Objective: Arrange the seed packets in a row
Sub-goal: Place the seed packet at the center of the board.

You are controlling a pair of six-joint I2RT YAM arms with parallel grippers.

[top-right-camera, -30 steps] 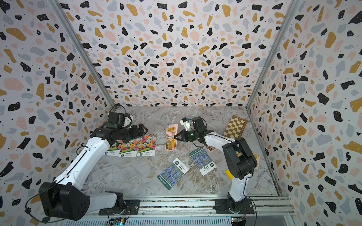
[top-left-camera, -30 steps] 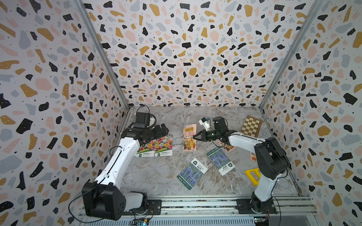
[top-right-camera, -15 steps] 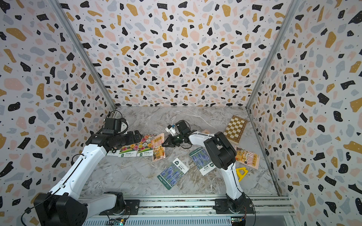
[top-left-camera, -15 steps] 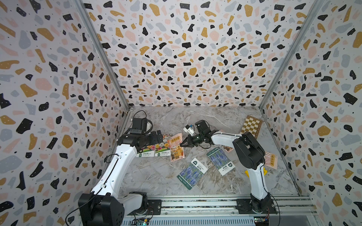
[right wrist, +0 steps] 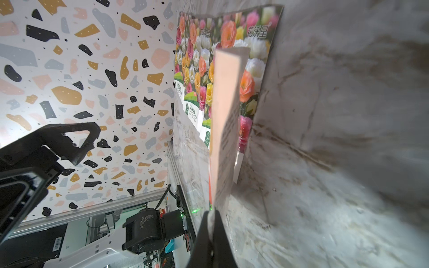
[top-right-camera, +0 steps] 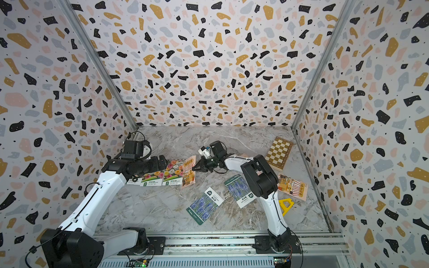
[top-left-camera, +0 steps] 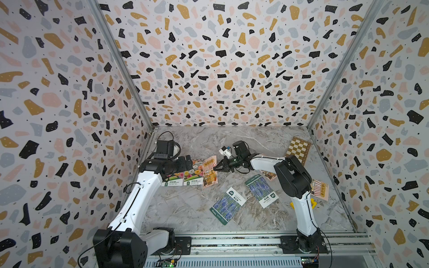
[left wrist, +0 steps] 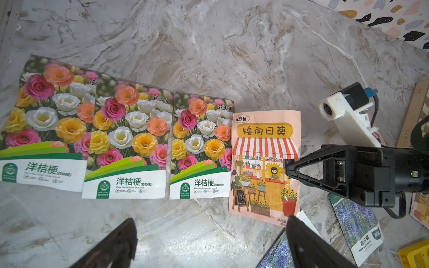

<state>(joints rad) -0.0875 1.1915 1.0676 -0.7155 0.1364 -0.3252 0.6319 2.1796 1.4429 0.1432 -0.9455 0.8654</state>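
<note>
Left wrist view shows the awning packet closing a row: one long edge meets the last of three flower packets, which lie side by side, slightly overlapping. The right gripper is clamped on the packet's opposite long edge, about midway along it. From the right wrist the packet appears edge-on, pinched between closed fingertips, its held side raised off the table. In both top views the left gripper hangs over the flower packets, jaws spread wide and empty. Nearer the arm bases, two lavender packets lie askew and well apart from the row. A second awning packet rests by the right wall behind the right arm, and another packet shows only partly under that arm. The checkerboard sits in the far right corner, and the yellow frame lies beside the right arm's lower link.
</note>
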